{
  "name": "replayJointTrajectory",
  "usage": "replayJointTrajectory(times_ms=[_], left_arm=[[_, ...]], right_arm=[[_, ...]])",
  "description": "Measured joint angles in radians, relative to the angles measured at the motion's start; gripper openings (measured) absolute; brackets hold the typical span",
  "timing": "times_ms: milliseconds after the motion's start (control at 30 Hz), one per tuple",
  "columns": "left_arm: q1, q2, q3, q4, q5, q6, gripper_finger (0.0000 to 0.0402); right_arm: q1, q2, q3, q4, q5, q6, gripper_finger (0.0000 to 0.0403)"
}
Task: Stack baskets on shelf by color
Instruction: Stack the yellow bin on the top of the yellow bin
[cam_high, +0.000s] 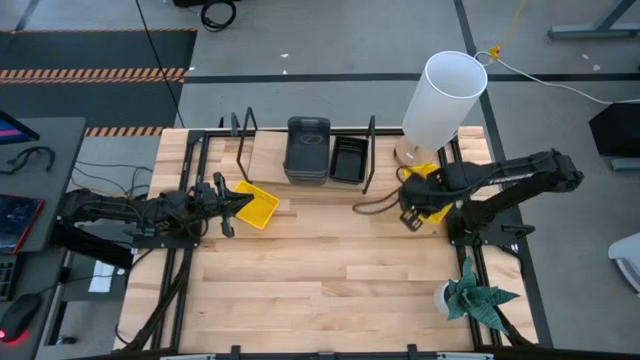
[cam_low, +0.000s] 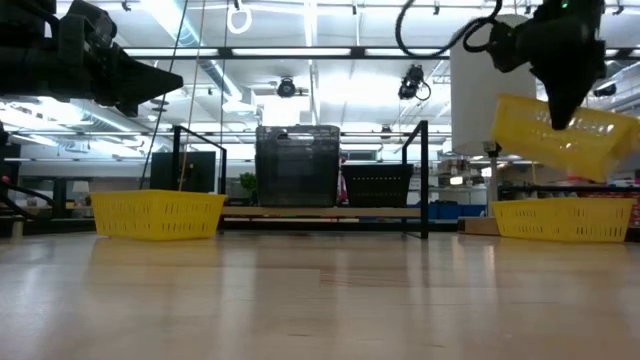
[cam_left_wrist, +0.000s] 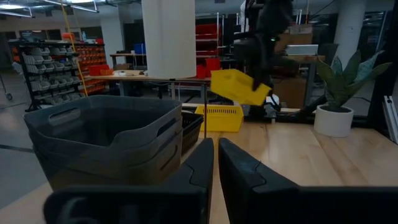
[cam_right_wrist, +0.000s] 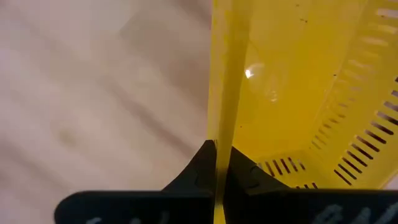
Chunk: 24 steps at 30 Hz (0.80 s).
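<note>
Right gripper (cam_right_wrist: 216, 152): jaws pinched nearly shut on the thin wall of a yellow basket (cam_low: 565, 133), raised clear of the tabletop (cam_high: 330, 270) near its right edge, beside the white cylinder (cam_high: 443, 98). Held basket tilted in the low view, one end dipping, long axis roughly across that picture; slotted sides showing in the right wrist view. Directly beneath, a second yellow basket (cam_low: 562, 219) resting flat on the tabletop.

Left gripper (cam_high: 232, 204): jaws closed to a narrow slit, holding nothing, hovering above the tabletop at the left, just beside a third yellow basket (cam_high: 256, 204). That basket lying flat in front of the shelf's left end, turned at an angle to the tabletop's edges.

On the shelf (cam_high: 265, 158): stacked dark grey baskets (cam_high: 308, 149) at the middle, long axis running front to back; a black slotted basket (cam_high: 348, 158) just beside on the right, aligned likewise. Left part of the shelf board bare.
</note>
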Motion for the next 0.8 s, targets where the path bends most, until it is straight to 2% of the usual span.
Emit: replayJointTrajectory(times_ms=[133,333,600,800], left_arm=[[0.000,0.000,0.000,0.000,0.000,0.000,0.0036],[0.000,0.000,0.000,0.000,0.000,0.000,0.0028],[0.000,0.000,0.000,0.000,0.000,0.000,0.0031],[0.000,0.000,0.000,0.001,0.000,0.000,0.0036]], right_arm=[[-0.081,-0.008,0.000,-0.030,0.086,0.007,0.0007],[-0.158,0.023,-0.014,-0.013,0.155,0.002,0.0008],[-0.207,0.069,-0.142,0.112,0.135,0.069,0.0010],[-0.247,0.092,-0.188,0.182,0.064,0.069,0.0010]])
